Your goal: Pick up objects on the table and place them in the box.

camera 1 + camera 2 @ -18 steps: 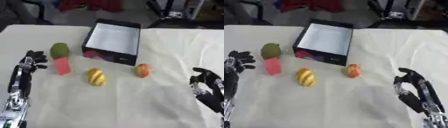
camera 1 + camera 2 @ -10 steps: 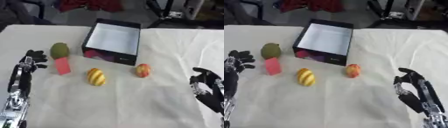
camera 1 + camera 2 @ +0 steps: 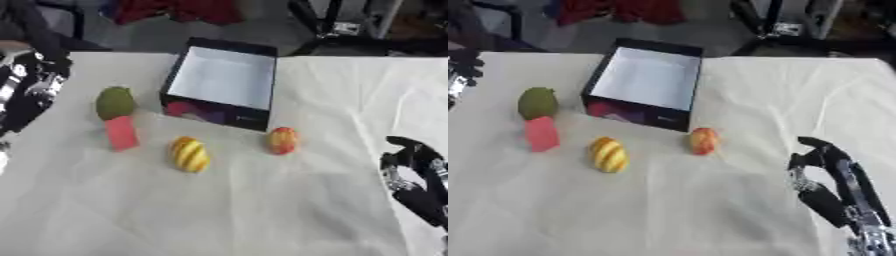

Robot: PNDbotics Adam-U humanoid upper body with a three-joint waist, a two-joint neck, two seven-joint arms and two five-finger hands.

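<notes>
On the white cloth-covered table four small things lie in a loose row in front of the box. At about nine o'clock from the table's middle sits a dull green, rounded fruit, and touching it on the near side lies a pinkish-red block, slightly tilted. Near the middle lies a yellow oval fruit with orange stripes; at its three o'clock, well apart, stands a smaller orange-red fruit, just beside the box's near right corner. None of them is held, and nothing lies between them and the box.

At twelve o'clock the black box stands open, turned a little askew, its near wall showing a pink and purple print. Its white inside holds nothing.

At the far left edge the left hand is raised above the table; its fingers are too blurred to tell. At four o'clock the right hand hangs with fingers curled, grasping nothing, well apart from every fruit.
</notes>
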